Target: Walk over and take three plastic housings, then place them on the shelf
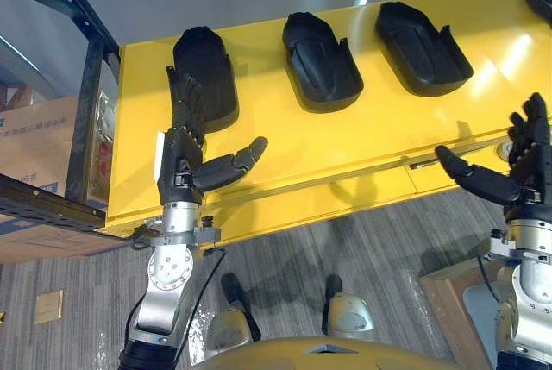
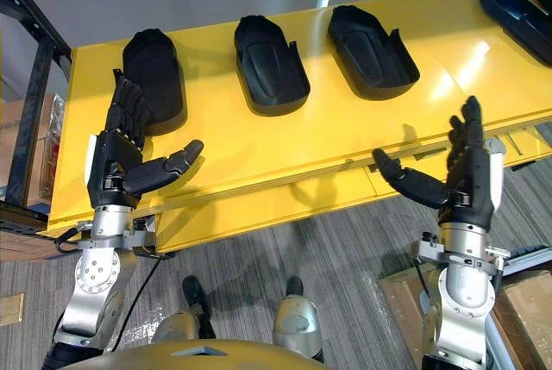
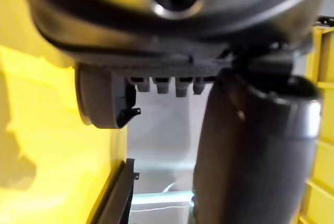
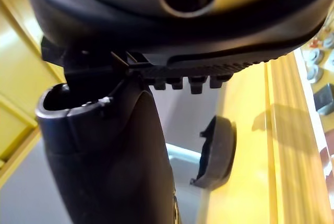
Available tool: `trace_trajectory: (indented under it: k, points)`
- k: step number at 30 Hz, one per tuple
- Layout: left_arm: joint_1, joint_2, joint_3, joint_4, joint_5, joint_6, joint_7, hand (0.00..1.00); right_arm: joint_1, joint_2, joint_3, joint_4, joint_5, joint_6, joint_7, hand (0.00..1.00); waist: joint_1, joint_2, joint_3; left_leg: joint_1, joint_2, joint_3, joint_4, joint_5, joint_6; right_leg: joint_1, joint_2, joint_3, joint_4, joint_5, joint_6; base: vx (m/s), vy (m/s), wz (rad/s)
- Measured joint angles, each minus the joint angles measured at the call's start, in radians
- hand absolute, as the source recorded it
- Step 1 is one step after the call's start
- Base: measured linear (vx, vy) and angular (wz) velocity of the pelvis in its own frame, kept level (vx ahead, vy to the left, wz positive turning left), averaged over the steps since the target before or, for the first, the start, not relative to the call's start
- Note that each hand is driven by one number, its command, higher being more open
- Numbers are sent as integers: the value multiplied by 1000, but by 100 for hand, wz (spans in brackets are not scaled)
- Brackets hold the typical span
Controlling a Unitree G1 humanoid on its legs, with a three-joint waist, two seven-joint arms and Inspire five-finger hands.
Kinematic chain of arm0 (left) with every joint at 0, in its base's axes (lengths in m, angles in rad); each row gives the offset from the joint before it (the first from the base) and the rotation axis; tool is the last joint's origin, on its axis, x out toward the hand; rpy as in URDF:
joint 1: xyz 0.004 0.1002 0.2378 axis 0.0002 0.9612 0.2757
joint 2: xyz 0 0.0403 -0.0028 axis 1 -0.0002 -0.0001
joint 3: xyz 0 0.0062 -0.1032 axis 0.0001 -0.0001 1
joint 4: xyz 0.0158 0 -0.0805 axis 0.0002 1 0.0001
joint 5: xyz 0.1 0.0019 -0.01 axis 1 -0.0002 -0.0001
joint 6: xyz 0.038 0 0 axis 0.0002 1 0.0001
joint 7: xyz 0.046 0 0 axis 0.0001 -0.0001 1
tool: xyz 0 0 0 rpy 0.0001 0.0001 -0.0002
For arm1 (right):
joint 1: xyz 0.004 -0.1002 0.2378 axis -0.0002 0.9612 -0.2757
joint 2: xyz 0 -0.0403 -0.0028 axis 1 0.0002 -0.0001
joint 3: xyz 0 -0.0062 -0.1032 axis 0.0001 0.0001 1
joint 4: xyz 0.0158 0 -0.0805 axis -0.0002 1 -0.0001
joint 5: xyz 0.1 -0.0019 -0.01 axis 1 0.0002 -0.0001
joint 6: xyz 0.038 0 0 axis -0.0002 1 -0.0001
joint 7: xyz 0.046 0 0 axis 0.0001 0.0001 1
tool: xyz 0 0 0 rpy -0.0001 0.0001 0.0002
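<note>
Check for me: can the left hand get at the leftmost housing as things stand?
Probably yes. The left hand is open, its fingers raised just in front of the leftmost housing, and nothing else lies between them on the yellow table.

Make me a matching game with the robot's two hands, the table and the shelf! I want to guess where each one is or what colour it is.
Things:
1. left hand
2. right hand
3. table
4. shelf

Clues:
A. yellow
B. dark frame at the table's left end
C. open, fingers by the leftmost housing
D. open, at the table's front edge, farther right

Pairs: 1-C, 2-D, 3-A, 4-B
</note>
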Motion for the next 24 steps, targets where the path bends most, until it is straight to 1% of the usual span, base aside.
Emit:
trace_trajectory:
  k: [5, 9, 12, 13, 18, 24]
  points:
    - [0, 0, -8, 0, 3, 1, 8, 100, -3, 2, 51, 1, 5, 0, 7, 100, 7, 3, 0, -2, -1, -3, 2, 0, 0, 0, 0, -3, 0, 2, -4, 0, 0, 0]
    - [0, 0, -8, 0, 3, 1, 13, 100, -39, 2, 66, 24, 7, 0, -23, 100, 18, 14, -1, -9, -2, -15, 1, 1, 1, 0, -1, -12, -1, 2, -4, -2, 1, 7]
    - [-1, 0, -8, 0, 3, 1, 13, 100, -83, 2, 74, 82, 6, -2, -62, 100, 22, 19, -3, -20, -2, -30, 1, 8, 3, 0, -1, -27, -1, 1, -6, -6, -1, 14]
    - [0, 0, -8, 0, 3, 1, 13, 100, -102, 2, 76, 112, 6, -2, -78, 100, 27, 20, -3, -20, -2, -32, 1, 13, 10, 2, -1, -29, 0, 1, -6, -4, -2, 7]
    - [-1, 0, -6, 0, 2, 1, 14, 100, -156, 2, 80, 194, 7, -3, -123, 100, 27, 22, -2, -32, -5, -48, 1, 18, 12, 1, -4, -45, 1, 1, -6, -7, 3, 9]
    - [-7, 0, -6, 0, 2, 1, 13, 100, -223, -8, 77, 263, 9, -5, -142, 100, 28, 26, -1, -36, -5, -65, 1, 22, 10, 0, -6, -59, 19, -7, -10, -13, -4, 7]
